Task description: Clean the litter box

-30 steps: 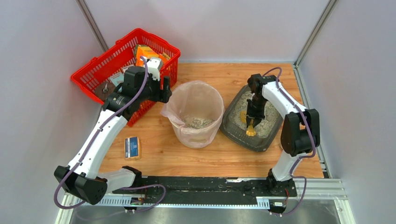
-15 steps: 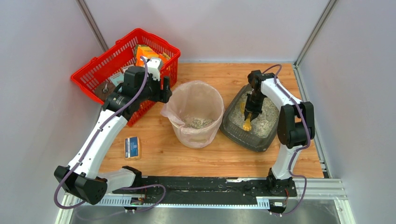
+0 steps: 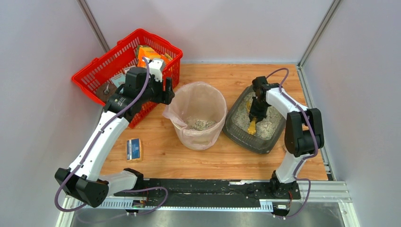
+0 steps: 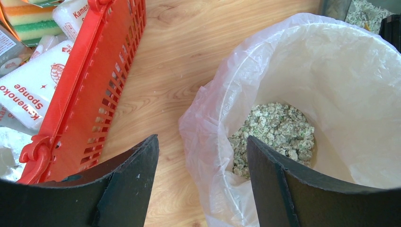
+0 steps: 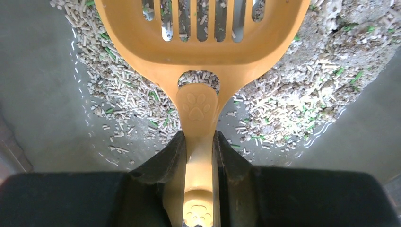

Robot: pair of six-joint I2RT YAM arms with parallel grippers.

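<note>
The litter box (image 3: 246,142) is a dark grey tray at the right of the table, with pale pellet litter (image 3: 268,124) in it. My right gripper (image 3: 258,109) is over the tray, shut on the handle of a yellow slotted scoop (image 3: 252,126). In the right wrist view the gripper (image 5: 198,142) clamps the handle and the scoop head (image 5: 203,42) lies low over the litter (image 5: 293,94), beside the tray's bare grey floor (image 5: 47,118). My left gripper (image 3: 166,92) is open and empty, hovering at the left rim of the beige bin (image 3: 201,139).
The bin's clear bag liner (image 4: 331,56) holds a pile of litter clumps (image 4: 274,127). A red mesh basket (image 3: 94,75) with sponge packs (image 4: 33,90) stands at the back left, close to the left gripper (image 4: 202,146). A small blue-labelled pack (image 3: 134,149) lies front left.
My right gripper has drawn the scoop a little toward the far side of the tray and shifted its wrist. The left arm has not moved.
</note>
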